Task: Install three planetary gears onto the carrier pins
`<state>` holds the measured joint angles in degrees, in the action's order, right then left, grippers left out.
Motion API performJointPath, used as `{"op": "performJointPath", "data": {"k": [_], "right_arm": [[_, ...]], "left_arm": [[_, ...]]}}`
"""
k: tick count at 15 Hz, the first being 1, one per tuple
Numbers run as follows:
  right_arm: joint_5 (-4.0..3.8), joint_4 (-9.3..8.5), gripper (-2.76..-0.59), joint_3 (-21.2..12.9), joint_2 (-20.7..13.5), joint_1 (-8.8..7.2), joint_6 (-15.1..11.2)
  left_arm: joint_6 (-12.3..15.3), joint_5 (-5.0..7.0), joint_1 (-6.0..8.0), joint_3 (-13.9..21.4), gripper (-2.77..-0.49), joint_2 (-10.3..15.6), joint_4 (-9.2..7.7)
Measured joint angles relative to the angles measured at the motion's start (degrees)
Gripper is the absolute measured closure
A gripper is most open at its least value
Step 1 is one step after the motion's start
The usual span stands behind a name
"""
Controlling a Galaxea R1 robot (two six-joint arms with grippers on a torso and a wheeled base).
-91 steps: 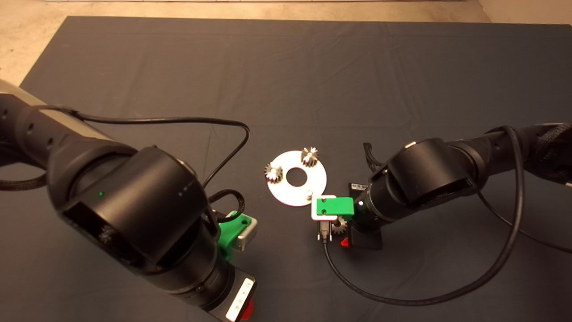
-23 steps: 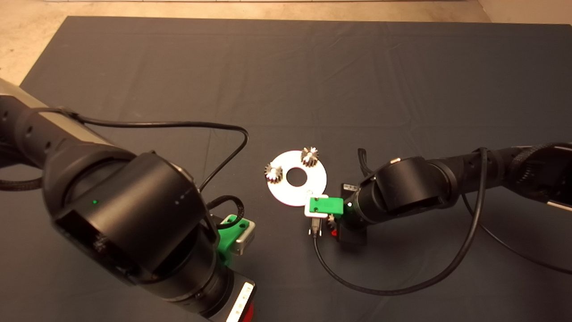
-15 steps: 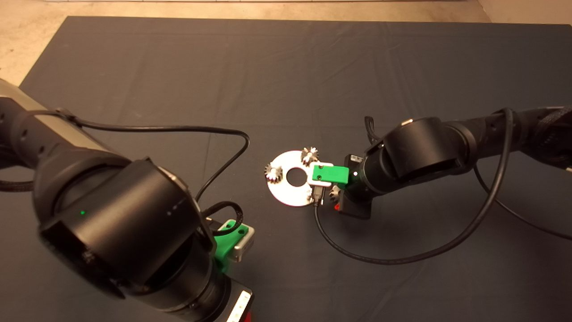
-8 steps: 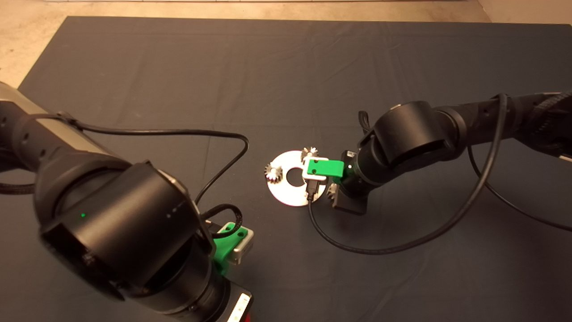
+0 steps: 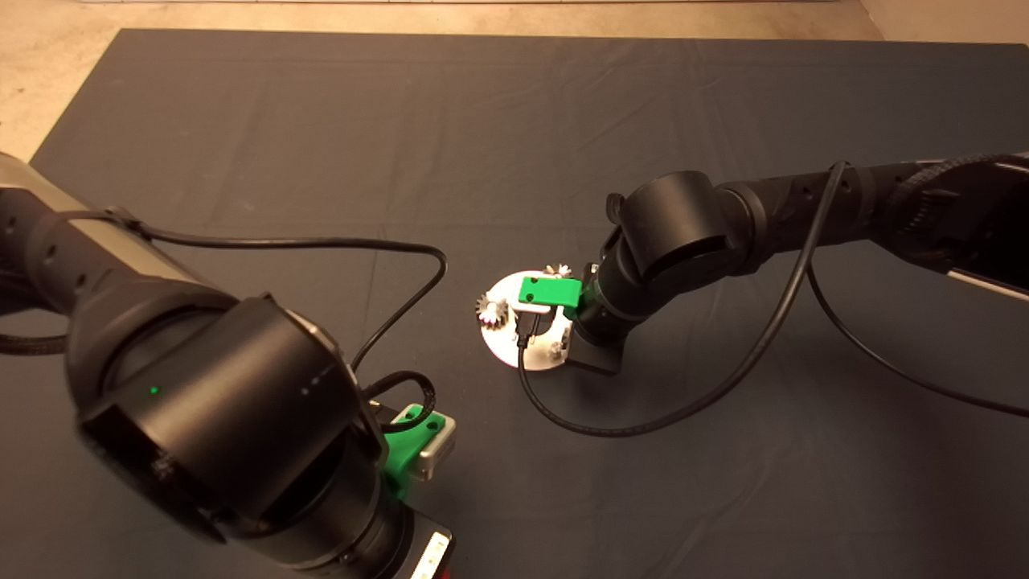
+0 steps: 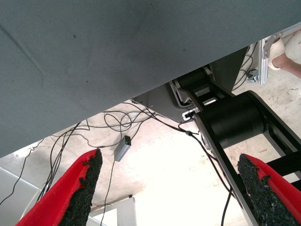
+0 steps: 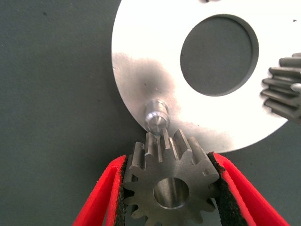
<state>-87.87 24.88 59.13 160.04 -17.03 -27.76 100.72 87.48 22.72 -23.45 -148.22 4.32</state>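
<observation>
The right gripper's [image 7: 169, 188] red fingers [image 7: 101, 197] clamp a small silvery-grey planetary gear [image 7: 170, 181] with a round centre hole, its teeth just beside the one bare carrier pin [image 7: 155, 117] on the flat silver plate [image 7: 146, 42]. Two other gears [image 5: 492, 310] already sit on pins across the plate's large hole. The dark surface [image 5: 514, 129] lies around it with pale floor [image 5: 48, 48] beyond — the left gripper [image 6: 169, 193] waits at the left, fingers spread wide and holding nothing, above cables on the floor.

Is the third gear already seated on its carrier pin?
No: in the right wrist view the right gripper holds the gear beside the bare pin, its centre hole off the stud.
</observation>
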Motion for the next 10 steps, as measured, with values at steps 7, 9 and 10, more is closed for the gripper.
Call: {"op": "performJointPath", "data": {"k": [7,9,10], "right_arm": [[-0.72,-0.07,-1.07,2.03,1.76,0.99,0.01],[-0.88,-0.11,-1.07,2.19,1.95,1.0,0.01],[-0.91,-0.11,-1.07,2.23,2.01,1.0,0.01]], "left_arm": [[0.0,0.0,-0.66,0.0,-2.04,0.01,0.0],[0.02,0.0,-0.64,0.39,-2.04,0.03,0.01],[0.22,0.0,-0.64,0.63,-2.04,0.02,0.01]]}}
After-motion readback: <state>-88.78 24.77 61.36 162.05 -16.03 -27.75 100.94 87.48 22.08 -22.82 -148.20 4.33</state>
